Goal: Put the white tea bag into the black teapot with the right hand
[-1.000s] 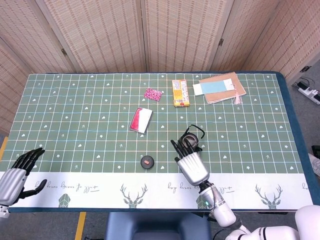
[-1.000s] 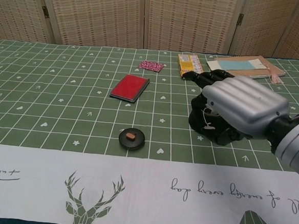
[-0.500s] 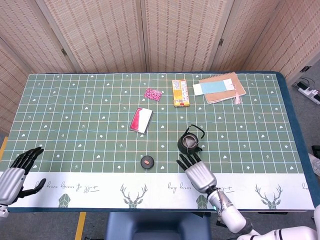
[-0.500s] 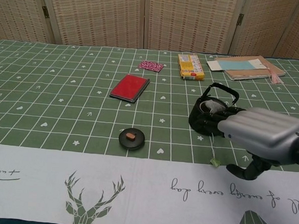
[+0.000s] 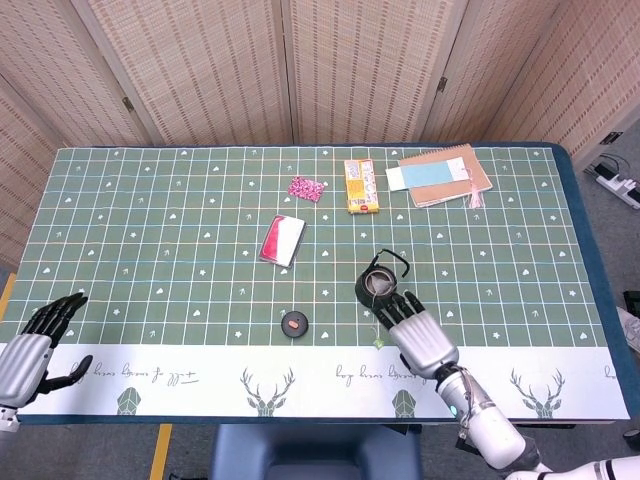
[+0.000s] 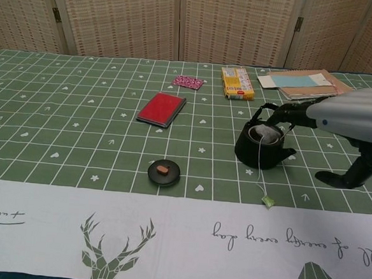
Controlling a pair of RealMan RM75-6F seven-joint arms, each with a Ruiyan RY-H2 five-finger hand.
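tea bag [image 6: 262, 133] sits inside the teapot [image 6: 260, 145], white in the open mouth, and its string runs over the pot's front wall down to a small green tag [image 6: 268, 201] lying on the cloth [image 6: 77, 138] just in front. in the head view the teapot [image 5: 380, 285] stands on the green grid right of centre, its handle arched up over the opening. my right hand [image 5: 421, 333] is near the pot, on its near right side, fingers spread and stretched toward it, holding nothing; in the chest view the same hand [image 6: 350, 122] hangs to the right of the pot with its fingertips [image 6: 283, 112] by the handle, and i cannot tell whether they touch it. my left hand [image 5: 32, 346] is at the near left corner of the table, fingers apart, nothing in it. a round black lid [image 6: 164, 172] with a brown knob lies left of the pot, near the white border strip. further back lie a red case [image 6: 162, 108], a small pink patterned packet [image 6: 188, 82], a yellow box [image 6: 235, 81] and a notebook [image 6: 308, 83] with a pale blue sheet on it
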